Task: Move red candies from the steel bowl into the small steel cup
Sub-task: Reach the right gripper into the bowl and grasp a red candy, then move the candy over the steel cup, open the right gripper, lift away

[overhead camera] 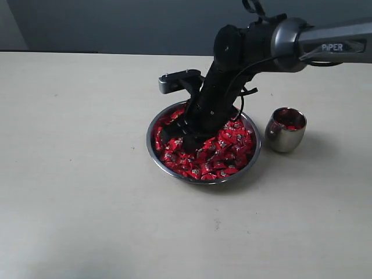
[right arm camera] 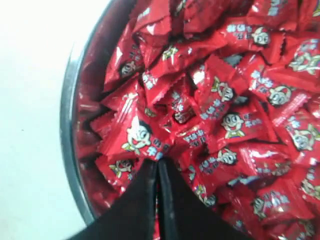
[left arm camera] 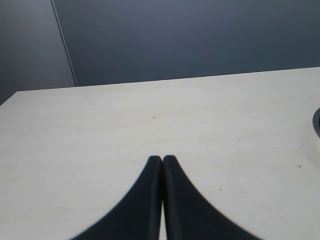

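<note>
The steel bowl (overhead camera: 149, 145) sits mid-table, heaped with red candies (overhead camera: 224, 154). My right gripper (overhead camera: 177, 139) is plunged into the pile at the bowl's left side. In the right wrist view its fingers stand together at the gripper tip (right arm camera: 159, 161), pinching the lower edge of a red candy (right arm camera: 142, 136) close to the bowl's rim (right arm camera: 67, 125). The small steel cup (overhead camera: 285, 136) stands just right of the bowl with a few red candies (overhead camera: 289, 122) inside. My left gripper (left arm camera: 162, 158) is shut and empty over bare table; the exterior view does not show it.
The right arm (overhead camera: 325, 43) reaches in from the upper right, passing above the cup. A dark wall (left arm camera: 200, 35) runs behind the table's far edge. Pale tabletop (overhead camera: 75, 174) surrounds the bowl and cup.
</note>
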`<state>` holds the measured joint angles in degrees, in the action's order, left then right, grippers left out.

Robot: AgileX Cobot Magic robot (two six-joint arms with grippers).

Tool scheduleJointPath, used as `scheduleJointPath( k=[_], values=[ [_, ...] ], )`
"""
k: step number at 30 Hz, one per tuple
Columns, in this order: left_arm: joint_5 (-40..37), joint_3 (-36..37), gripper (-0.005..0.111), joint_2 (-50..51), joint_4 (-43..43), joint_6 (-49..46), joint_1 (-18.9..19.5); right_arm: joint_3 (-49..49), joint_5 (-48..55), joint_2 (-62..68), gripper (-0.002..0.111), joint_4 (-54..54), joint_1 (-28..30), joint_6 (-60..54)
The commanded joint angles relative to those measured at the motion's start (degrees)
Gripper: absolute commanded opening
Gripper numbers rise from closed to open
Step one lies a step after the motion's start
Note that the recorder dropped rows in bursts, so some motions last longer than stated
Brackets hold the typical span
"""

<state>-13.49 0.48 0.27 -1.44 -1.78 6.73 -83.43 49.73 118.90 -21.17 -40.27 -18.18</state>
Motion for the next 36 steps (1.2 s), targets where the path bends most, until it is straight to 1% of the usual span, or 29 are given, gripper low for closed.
scheduleJointPath(
  k=[1, 4, 13, 17, 19, 24, 29, 32, 36],
  values=[
    [0.3, -0.5, 0.0, -0.3, -0.1, 0.1, 0.1, -0.3, 3.1, -4.9, 0.0, 5.4, 0.3, 0.0],
    [0.3, -0.5, 0.0, -0.3, -0.1, 0.1, 0.1, 0.9, 3.9, -8.4, 0.0, 6.3, 2.8, 0.0],
    [0.3, -0.5, 0.0, -0.3, -0.1, 0.1, 0.1, 10.1, -0.7, -17.9, 0.0, 6.3, 18.0, -0.2],
    [0.3, -0.5, 0.0, -0.3, -0.1, 0.1, 0.1, 11.8, -1.0, -18.9, 0.0, 6.3, 24.0, -0.3],
    [0.3, -0.5, 0.0, -0.3, -0.1, 0.1, 0.1, 13.1, -1.9, -18.9, 0.0, 6.3, 26.0, -0.3],
    [0.3, -0.5, 0.0, -0.3, -0.1, 0.1, 0.1, 15.8, -5.8, -18.8, 0.0, 6.3, 27.1, -0.4],
    [0.3, -0.5, 0.0, -0.3, -0.1, 0.1, 0.1, 15.7, -6.1, -17.0, 0.001, 5.9, 27.1, -0.4],
    [0.3, -0.5, 0.0, -0.3, -0.1, 0.1, 0.1, 15.7, -6.0, -15.6, 0.007, 6.0, 27.1, -0.4],
    [0.3, -0.5, 0.0, -0.3, -0.1, 0.1, 0.1, 15.7, -6.0, -15.4, 0.02, 5.8, 27.1, -0.4]
  ],
)
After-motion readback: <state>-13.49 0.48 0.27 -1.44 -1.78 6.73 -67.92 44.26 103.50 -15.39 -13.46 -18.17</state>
